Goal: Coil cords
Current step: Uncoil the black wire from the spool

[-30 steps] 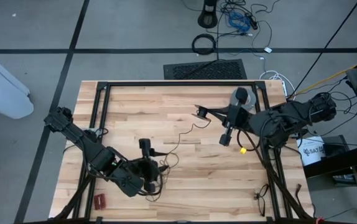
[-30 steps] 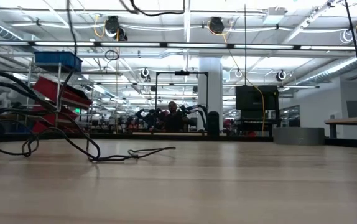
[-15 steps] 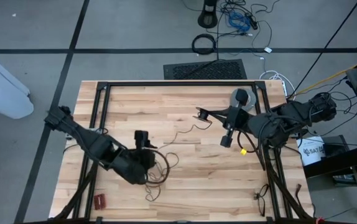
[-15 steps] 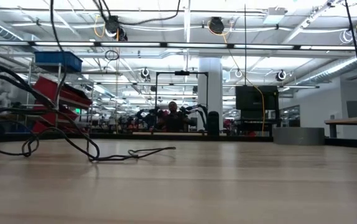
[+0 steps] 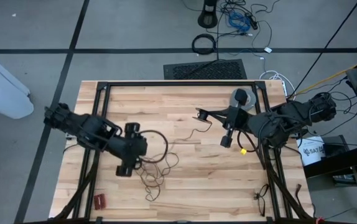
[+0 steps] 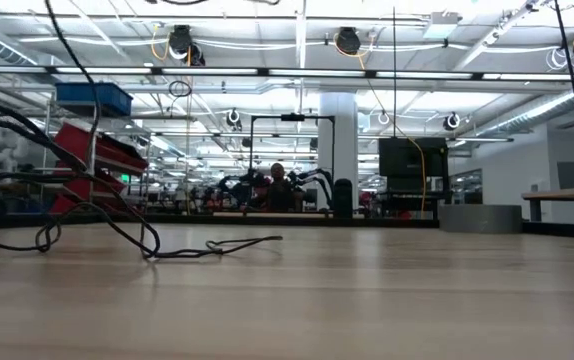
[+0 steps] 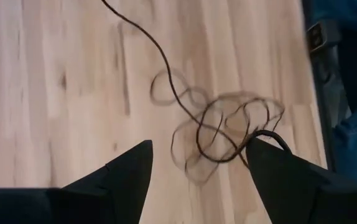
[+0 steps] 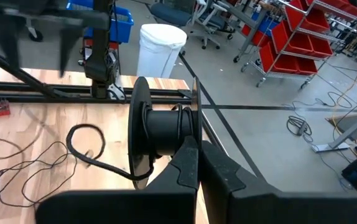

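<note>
The cord (image 5: 157, 163) lies in a loose tangle on the table (image 5: 185, 186), one end at the spool (image 8: 160, 134). Left gripper (image 7: 197, 171): jaws released, above the tangle. Right gripper (image 8: 197, 158): jaws clenched on the spool. Gather loops evenly; avoid snagging.

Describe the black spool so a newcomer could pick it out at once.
Start at the wooden table and go to the right arm reaching in from its right side. The right gripper is shut on a black spool with two flat round discs. Unlike the thin cord loosely tangled near the left gripper, it is rigid and held off the table.
</note>
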Controlling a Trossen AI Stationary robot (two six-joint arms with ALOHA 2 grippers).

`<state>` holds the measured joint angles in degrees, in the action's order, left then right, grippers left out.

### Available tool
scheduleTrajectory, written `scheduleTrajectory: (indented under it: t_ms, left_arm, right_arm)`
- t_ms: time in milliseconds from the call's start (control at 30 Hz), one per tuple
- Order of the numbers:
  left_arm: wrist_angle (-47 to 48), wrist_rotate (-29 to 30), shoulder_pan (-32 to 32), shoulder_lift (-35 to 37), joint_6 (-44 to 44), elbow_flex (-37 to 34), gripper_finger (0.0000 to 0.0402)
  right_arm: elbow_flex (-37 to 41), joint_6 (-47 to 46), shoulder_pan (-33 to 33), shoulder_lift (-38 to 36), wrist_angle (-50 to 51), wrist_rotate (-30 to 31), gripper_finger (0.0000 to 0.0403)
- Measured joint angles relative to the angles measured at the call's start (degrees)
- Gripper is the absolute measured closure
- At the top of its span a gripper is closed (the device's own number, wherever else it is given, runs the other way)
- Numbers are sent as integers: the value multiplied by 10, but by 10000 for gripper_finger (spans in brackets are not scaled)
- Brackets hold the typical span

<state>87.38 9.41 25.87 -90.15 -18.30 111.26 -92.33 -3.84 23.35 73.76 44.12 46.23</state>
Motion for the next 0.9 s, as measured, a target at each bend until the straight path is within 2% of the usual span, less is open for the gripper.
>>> scheduleTrajectory:
  t_ms: [200, 400, 500, 567, 700, 800, 900]
  left_arm:
    - [27, -5, -21, 1, -54, 7, 136]
    - [-3, -65, -17, 2, -23, 7, 136]
    - [-14, -59, -6, 2, -13, 7, 137]
    - [-15, -5, 3, 2, -19, 7, 138]
    - [-83, 186, 19, 1, -17, -10, 138]
    - [-199, 304, 32, -1, 22, -43, 138]
    - [-359, 368, 42, -7, 111, -96, 139]
  right_arm:
    - [0, 0, 0, -3, 0, -1, 403]
    - [0, 0, 0, -3, 0, -1, 403]
    - [0, 0, 0, -3, 0, -1, 403]
    - [0, 0, 0, -3, 0, -1, 403]
    - [0, -1, 0, -3, 0, -1, 403]
    - [0, -2, 0, -3, -1, -1, 403]
    - [0, -2, 0, -3, -1, -1, 403]
